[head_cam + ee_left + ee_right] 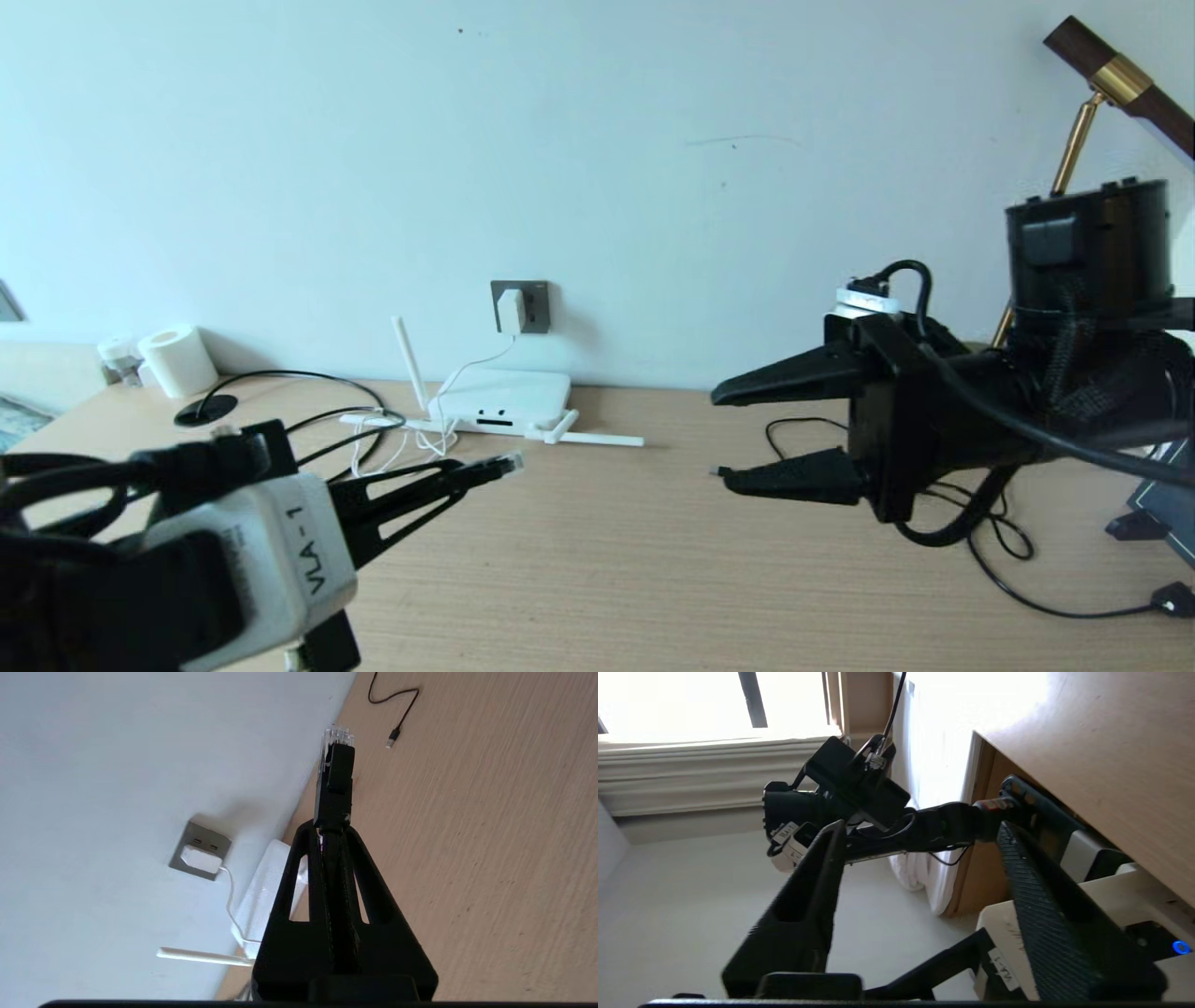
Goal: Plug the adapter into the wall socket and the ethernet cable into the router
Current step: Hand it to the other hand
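My left gripper [481, 467] is clenched on the ethernet cable [191, 459] just behind its clear clip plug, which projects past my fingertips. It hangs above the near left part of the table [653, 560], its tip aimed toward the far wall. The cable's black length lies in loops on the table behind my left gripper.

My right gripper [738, 434] is on the right side, above the table, and points left. Its fingers [794, 369] are spread apart with nothing between them.

The adapter [511, 310] sits plugged into the wall socket [534, 308] on the far wall. Its thin white cord [467, 369] drops to the router [504, 397], which lies flat on the table just below the socket, against the wall. One antenna stands upright at its left; another lies flat along its near right side.

Other items: a white paper roll [177, 359] at far left, thin black cables [999, 551] on the table at right, and a brass-stemmed lamp [1083, 121] at far right.
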Robot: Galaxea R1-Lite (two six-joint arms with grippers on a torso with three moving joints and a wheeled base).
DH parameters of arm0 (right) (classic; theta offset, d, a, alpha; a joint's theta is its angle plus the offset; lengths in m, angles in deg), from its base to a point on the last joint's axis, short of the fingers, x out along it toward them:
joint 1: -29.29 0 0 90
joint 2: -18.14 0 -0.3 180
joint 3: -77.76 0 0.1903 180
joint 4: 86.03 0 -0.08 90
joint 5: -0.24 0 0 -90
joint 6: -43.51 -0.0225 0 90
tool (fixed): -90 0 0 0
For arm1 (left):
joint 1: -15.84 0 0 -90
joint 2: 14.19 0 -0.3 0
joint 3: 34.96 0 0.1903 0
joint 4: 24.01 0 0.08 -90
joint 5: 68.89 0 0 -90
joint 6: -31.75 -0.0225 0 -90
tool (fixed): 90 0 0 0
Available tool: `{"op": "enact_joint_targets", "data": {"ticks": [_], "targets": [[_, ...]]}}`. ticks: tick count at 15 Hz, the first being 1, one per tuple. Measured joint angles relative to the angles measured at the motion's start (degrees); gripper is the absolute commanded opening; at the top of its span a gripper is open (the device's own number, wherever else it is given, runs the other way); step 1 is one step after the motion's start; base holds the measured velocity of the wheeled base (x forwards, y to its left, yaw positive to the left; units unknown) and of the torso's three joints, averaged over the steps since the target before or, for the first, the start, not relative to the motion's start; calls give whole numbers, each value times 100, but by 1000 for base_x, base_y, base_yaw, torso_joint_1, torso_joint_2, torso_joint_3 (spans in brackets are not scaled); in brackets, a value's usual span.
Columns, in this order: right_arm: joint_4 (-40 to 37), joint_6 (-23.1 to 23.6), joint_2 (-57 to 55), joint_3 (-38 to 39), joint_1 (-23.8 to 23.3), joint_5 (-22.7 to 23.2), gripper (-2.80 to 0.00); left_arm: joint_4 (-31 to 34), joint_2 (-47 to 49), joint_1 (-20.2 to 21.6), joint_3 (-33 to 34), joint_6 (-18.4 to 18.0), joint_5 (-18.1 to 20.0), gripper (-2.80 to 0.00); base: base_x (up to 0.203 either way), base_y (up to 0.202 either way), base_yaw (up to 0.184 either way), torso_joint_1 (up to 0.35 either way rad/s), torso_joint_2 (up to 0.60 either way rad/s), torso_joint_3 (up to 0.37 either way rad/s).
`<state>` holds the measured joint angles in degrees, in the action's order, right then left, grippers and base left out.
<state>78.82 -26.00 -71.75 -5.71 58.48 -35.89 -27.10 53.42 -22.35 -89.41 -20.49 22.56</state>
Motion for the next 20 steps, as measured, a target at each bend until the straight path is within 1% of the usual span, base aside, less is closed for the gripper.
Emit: {"op": "enact_joint_targets", "data": {"ticks": [1, 2, 4, 6, 7, 9, 10, 14, 20], "targets": [[-1, -128, -138, -139, 116, 107, -280, -11, 20, -4, -6, -239, -2, -280, 0, 0, 0, 0, 0, 0], [-3, -158, -229, -215, 209, 169, -280, -22, 44, -12, -16, -490, 0, -280, 0, 0, 0, 0, 0, 0], [-14, -168, -332, -260, 336, 186, -280, -68, 128, -56, -128, -1078, 2, -280, 0, 0, 0, 0, 0, 0], [-10, -179, -366, -268, 369, 187, -280, -246, 288, -96, -368, -1662, 41, -280, 0, 0, 0, 0, 0, 0], [-8, -223, -362, -271, 374, 186, 0, -319, 397, -133, -507, -1889, 100, -280, 0, 0, 0, 0, 0, 0], [21, -439, -333, -294, 383, 179, 0, -431, 652, -313, -790, -2196, 230, -280, 0, 0, 0, 0, 0, 0], [27, -453, -307, -301, 380, 186, 0, -492, 745, -401, -861, -2244, 245, -280, 0, 0, 0, 0, 0, 0], [286, -516, -257, -395, 383, 198, 0, -511, 912, -579, -931, -2271, 249, -280, 0, 0, 0, 0, 0, 0], [371, -624, -479, -687, 386, 221, 0, -522, 1049, -756, -1007, -2271, 249, -280, 0, 0, 0, 0, 0, 0]]}}
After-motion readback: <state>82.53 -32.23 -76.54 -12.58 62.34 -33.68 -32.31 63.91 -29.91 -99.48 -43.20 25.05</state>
